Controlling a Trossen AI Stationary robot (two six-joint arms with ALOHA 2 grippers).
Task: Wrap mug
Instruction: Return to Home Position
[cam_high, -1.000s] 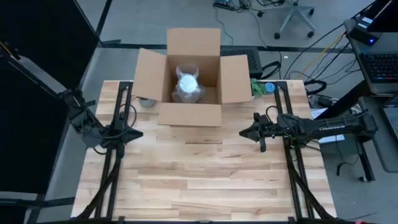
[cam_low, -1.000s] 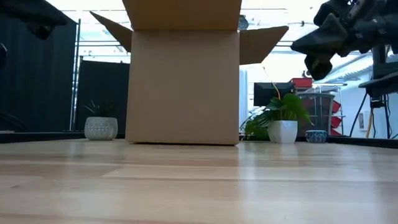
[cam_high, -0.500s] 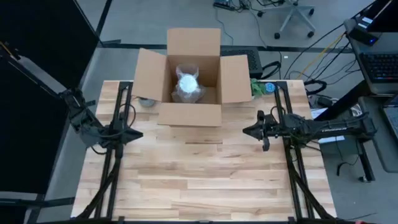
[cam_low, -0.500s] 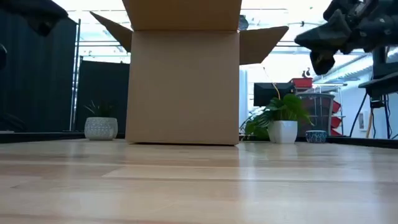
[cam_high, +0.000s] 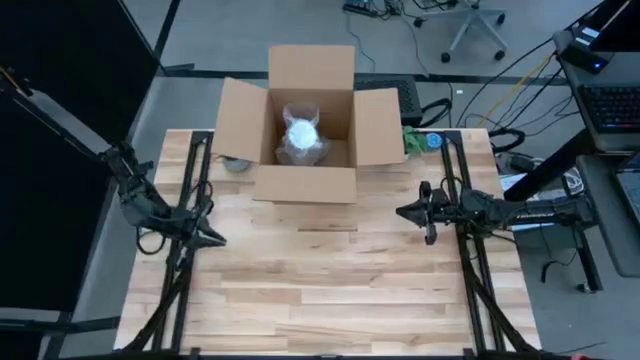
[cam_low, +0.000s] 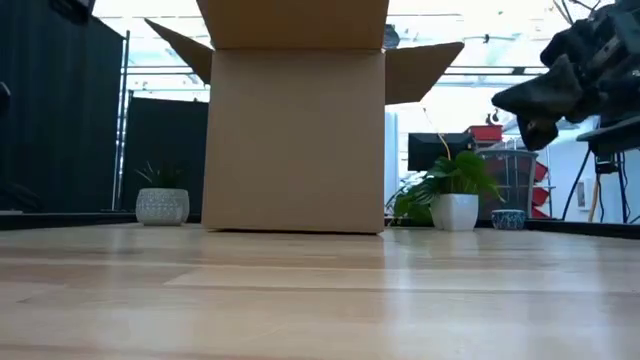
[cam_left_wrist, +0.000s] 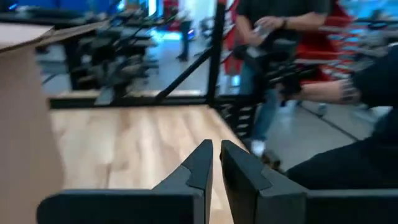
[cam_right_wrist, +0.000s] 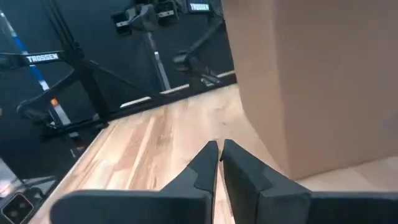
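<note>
High view: the cardboard box (cam_high: 305, 185) stands at the far middle of the table (cam_high: 330, 290), with all four flaps spread open. Inside it lies the bubble-wrapped mug (cam_high: 303, 138), a pale round face turned up towards the camera. This suggests its long axis is upright, though the wrap hides which way the handle points. The left gripper (cam_high: 212, 238) hangs over the table's left side, with its arm slanting in from the left edge and the tip aimed rightward. The right gripper (cam_high: 405, 212) is over the right side, on an arm stretched almost straight in from the right edge and pointing left. Both are well apart from the box.

Low view: the box's plain front wall (cam_low: 295, 140) fills the centre and hides the mug. The right gripper (cam_low: 540, 95) hovers high at the right, clear of the tabletop. Two potted plants (cam_low: 455, 195) stand at the back of the table.

Left wrist view: the left gripper (cam_left_wrist: 216, 146) holds nothing, and its fingers (cam_left_wrist: 200, 165) are drawn together with only a slit between them. A box flap (cam_left_wrist: 22, 124) is at one side, and a person (cam_left_wrist: 280, 25) stands in the blurred room.

Right wrist view: the right gripper (cam_right_wrist: 219, 148) is likewise drawn together and empty, with the box's side wall (cam_right_wrist: 311, 81) close by.
</note>
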